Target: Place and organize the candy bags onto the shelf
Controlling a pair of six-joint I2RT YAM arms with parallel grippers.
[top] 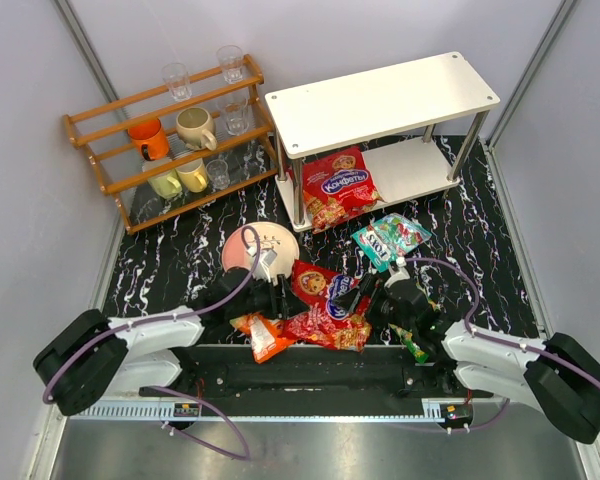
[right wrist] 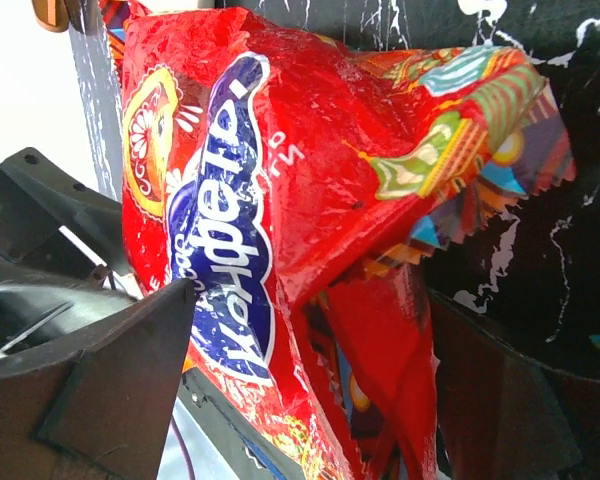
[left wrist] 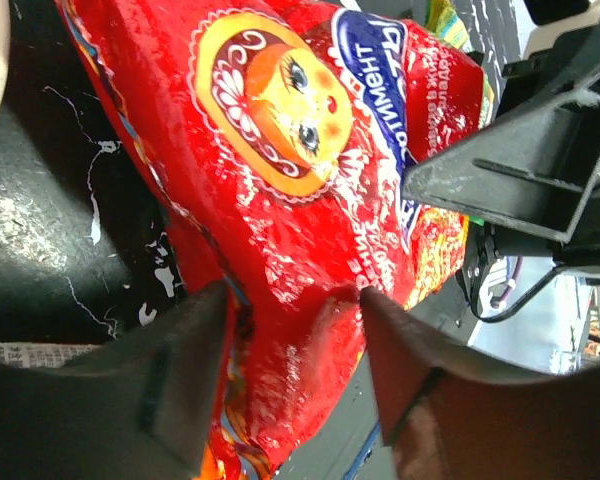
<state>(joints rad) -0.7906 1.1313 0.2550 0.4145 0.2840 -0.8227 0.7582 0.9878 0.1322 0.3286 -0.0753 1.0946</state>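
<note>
A large red candy bag [top: 315, 283] with a doll face and a blue oval logo lies crumpled on the black marbled table between both grippers. In the left wrist view my left gripper [left wrist: 292, 300] has both fingertips pressed against the bag's [left wrist: 280, 150] near end. From the other side my right gripper [right wrist: 310, 300] stands wide open astride the same bag [right wrist: 240, 200], with no clear gaps at the sides. Another red bag [top: 337, 188] leans at the lower tier of the white shelf [top: 380, 100]. A teal bag [top: 390, 238], an orange bag [top: 263, 335] and a yellow-green bag [top: 412, 345] lie nearby.
A wooden rack [top: 170, 140] with mugs and glasses stands at the back left. A round pink-and-white plate [top: 260, 248] lies just beyond my left gripper [top: 280, 293]. Grey walls close in both sides. My right gripper [top: 368, 295] is very close to the left one.
</note>
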